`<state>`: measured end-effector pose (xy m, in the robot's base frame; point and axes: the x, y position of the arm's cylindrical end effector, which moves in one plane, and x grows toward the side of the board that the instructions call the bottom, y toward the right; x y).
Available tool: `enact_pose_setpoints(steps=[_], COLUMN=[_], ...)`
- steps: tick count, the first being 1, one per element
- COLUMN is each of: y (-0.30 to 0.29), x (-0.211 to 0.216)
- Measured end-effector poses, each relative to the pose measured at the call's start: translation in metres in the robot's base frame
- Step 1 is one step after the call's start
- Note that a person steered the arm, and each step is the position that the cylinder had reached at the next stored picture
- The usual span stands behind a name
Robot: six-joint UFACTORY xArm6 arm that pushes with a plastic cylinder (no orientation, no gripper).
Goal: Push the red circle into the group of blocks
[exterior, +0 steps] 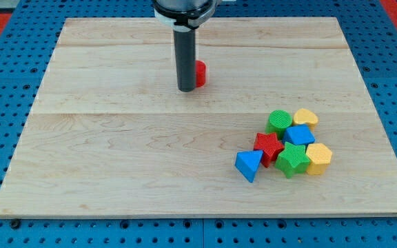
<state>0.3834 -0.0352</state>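
Pale wooden desk. Red circle block near view's top centre, touching right side of my tip. No gripper, only dark rod. Group well apart at lower right: green cylinder, yellow heart, blue cube, red star, green star, yellow hexagon, blue triangle. Judgement: push barely begun, whole crossing left.

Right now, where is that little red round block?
The red circle sits near the view's top centre of the wooden board, just right of my tip and partly hidden behind the rod, far from the block cluster.
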Motion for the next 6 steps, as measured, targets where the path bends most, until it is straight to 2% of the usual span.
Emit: enact_pose_setpoints(steps=[1,2,3,4,5,6], y=[-0.046,0.017,0.081,0.116,0.105,0.038], x=[-0.028,-0.049,0.004,0.107,0.098,0.052])
